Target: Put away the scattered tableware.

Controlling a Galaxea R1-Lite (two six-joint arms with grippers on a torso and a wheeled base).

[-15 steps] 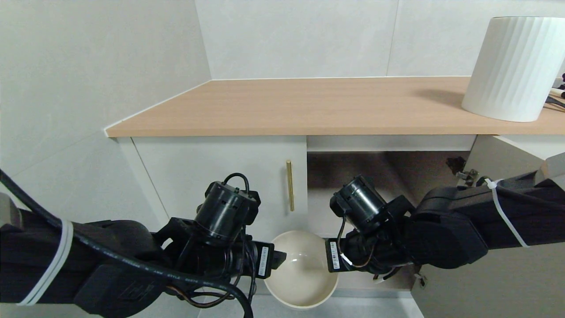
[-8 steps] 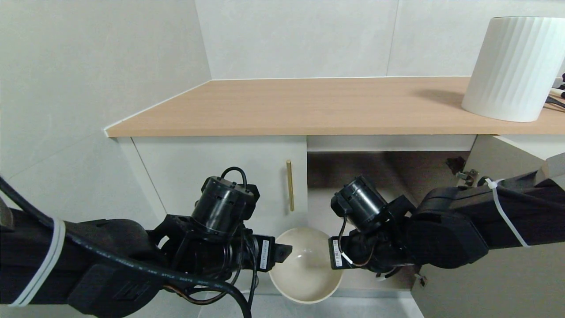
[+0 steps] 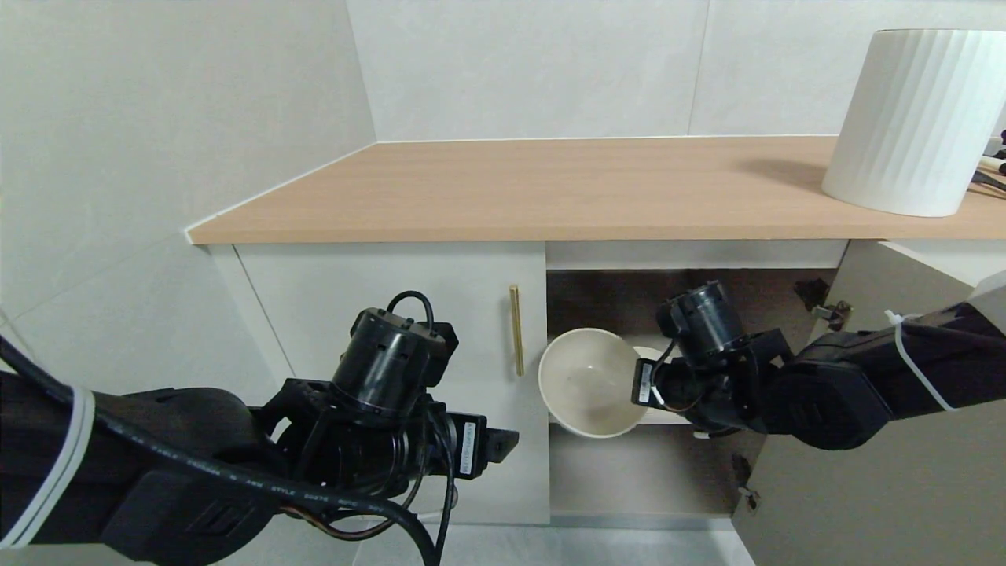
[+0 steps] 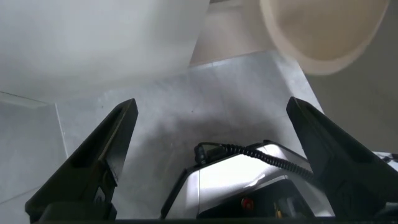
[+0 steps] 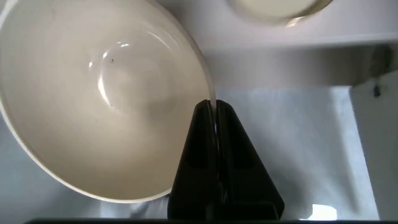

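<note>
1. Head view: R gripper (image 3: 640, 384) pinches the rim of the cream bowl (image 3: 588, 383). The bowl is tilted, inside facing the cam, in the open R half of the cabinet (image 3: 377, 314), at the shelf's (image 3: 668, 417) front edge. A 2nd pale dish (image 3: 649, 353) peeks out behind it on the shelf. The L door is shut, w/ a brass handle (image 3: 515, 330). The R door (image 3: 864, 472) is swung open. L gripper (image 3: 499, 448) hangs low in front of the shut door, well apart from the bowl. A white ribbed container (image 3: 912, 118) stands on the wood counter (image 3: 550, 189), far R.

2. L wrist view: L gripper (image 4: 211, 115) has its fingers spread wide w/ nothing between them, over grey floor (image 4: 205, 93). The bowl (image 4: 317, 31) is farther off, not touching. The white door face (image 4: 106, 37) is just beside.

3. R wrist view: R gripper (image 5: 215, 118) has its fingers pressed together on the bowl's (image 5: 106, 93) rim, one inside and one outside. The bowl is empty and glossy. The pale dish (image 5: 273, 7) sits on the shelf (image 5: 280, 34) beyond. Can't tell if the bowl touches the shelf.
</note>
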